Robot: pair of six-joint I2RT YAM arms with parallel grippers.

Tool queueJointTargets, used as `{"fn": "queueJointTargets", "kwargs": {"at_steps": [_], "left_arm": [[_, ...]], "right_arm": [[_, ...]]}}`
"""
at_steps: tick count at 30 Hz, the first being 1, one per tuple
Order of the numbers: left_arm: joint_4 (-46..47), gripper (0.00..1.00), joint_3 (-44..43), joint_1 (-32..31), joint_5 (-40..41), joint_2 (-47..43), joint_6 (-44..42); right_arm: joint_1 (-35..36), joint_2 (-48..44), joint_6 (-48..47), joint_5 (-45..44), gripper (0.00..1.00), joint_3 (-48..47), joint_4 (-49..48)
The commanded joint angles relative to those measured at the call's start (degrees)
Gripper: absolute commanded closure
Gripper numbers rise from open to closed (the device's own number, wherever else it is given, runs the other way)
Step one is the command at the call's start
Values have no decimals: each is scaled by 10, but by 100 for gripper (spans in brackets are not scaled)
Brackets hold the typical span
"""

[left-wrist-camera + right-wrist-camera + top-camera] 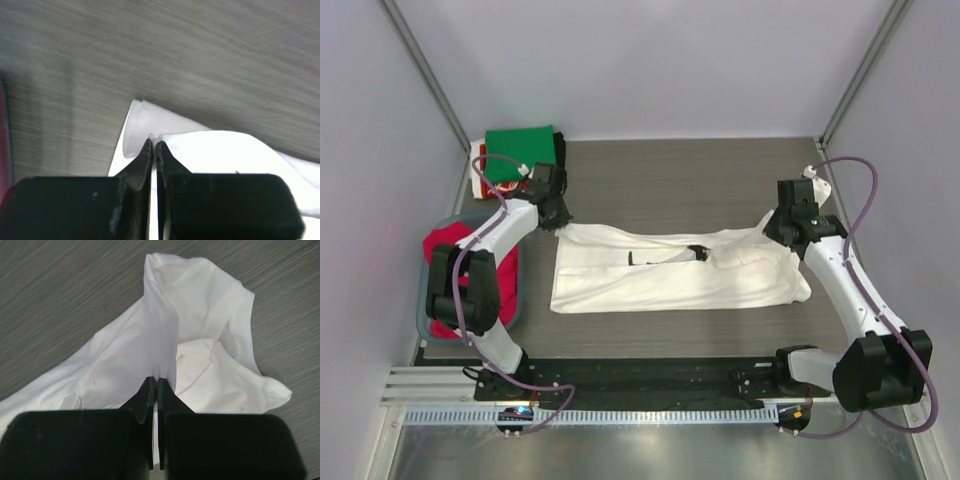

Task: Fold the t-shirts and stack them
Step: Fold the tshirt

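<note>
The white t-shirt (pixel 670 272) lies on the grey wood-grain table (pixel 700 175), its long axis running left to right between the two arms. The left gripper (pixel 557 215) is clamped on the shirt's far left corner. The right gripper (pixel 782 225) pinches a raised ridge of cloth at the far right end, beside a sleeve. Each arm is nearest its own end, so the fold probably carries the far edge toward the near one. The cloth is thin, limp and softly creased. A folded green shirt (pixel 520 140) tops the far-left stack.
</note>
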State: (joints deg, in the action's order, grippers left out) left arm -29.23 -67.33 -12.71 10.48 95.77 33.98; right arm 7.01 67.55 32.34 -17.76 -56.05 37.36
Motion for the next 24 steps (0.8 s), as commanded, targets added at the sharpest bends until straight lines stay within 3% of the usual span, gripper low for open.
{"fn": "queueJointTargets", "kwargs": {"at_steps": [1, 8, 13, 17, 24], "left_arm": [[53, 100, -90, -1, 9, 5, -27], [58, 100, -228, -2, 17, 93, -73], [59, 100, -280, -2, 0, 148, -81], [69, 100, -265, -2, -19, 159, -74], [158, 100, -139, -2, -2, 102, -82]], "right_arm": [[-22, 39, 11, 19, 99, -69, -31], [-80, 151, -3, 48, 99, -191, -36], [-110, 220, -17, 74, 99, -252, -41], [-110, 227, -27, 95, 99, -246, -46], [-110, 146, -34, 103, 99, -158, -59]]}}
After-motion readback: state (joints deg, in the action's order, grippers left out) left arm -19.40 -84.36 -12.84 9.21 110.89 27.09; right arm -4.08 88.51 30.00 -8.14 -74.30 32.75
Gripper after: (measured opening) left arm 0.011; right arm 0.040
